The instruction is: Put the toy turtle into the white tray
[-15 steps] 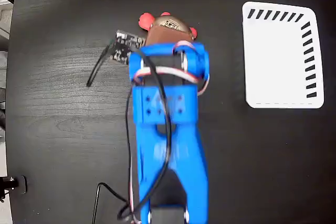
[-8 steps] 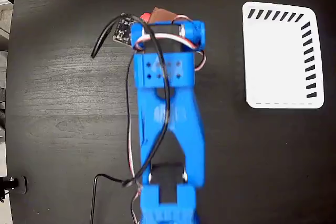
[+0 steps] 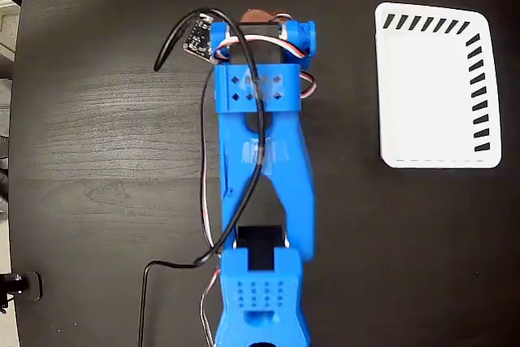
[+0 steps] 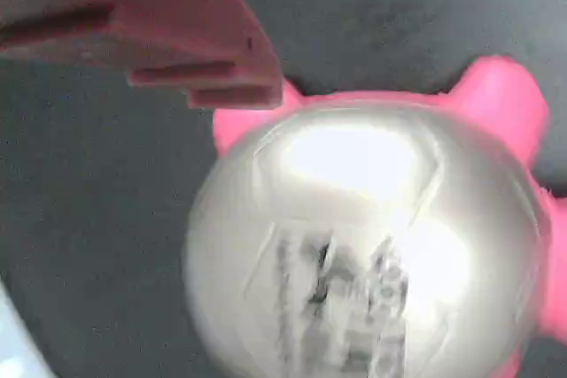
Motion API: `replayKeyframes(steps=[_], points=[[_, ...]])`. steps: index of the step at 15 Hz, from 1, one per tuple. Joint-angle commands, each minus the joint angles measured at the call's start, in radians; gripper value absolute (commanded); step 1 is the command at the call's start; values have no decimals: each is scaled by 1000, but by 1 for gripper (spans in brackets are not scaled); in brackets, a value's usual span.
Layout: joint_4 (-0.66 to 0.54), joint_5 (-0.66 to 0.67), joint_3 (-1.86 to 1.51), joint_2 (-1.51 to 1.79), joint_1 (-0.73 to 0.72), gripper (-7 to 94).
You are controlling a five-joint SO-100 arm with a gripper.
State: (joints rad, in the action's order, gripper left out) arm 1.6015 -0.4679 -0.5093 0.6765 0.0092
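Turtle status: the toy turtle fills most of the wrist view, shell shiny and blown out by glare, dark printed mark blurred near its centre, pink-red limbs poking out at 1 o'clock and at 10 o'clock of the shell. One gripper finger cuts in from 11 o'clock, its tip at or just over the shell's upper-left rim; contact not clear. Second finger not visible, so cannot tell whether the gripper is apart or clamped. In the fixed view the blue arm runs from 6 o'clock up to 12 o'clock across the black table, and its head covers all of the turtle; only a brown sliver of the gripper shows at the arm's top end. The white tray sits at 3 o'clock of the arm's head, well apart, slots along its top and right edges. Small circuit board with a black cable hangs at 9 o'clock of the head.
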Motion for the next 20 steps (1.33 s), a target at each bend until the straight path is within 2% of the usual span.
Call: replayKeyframes(steps=[1, 17, 20], points=[[15, -17, 80, 21, 8, 50], [63, -80, 290, -201, -5, 51], [69, -72, 310, -212, -11, 44]])
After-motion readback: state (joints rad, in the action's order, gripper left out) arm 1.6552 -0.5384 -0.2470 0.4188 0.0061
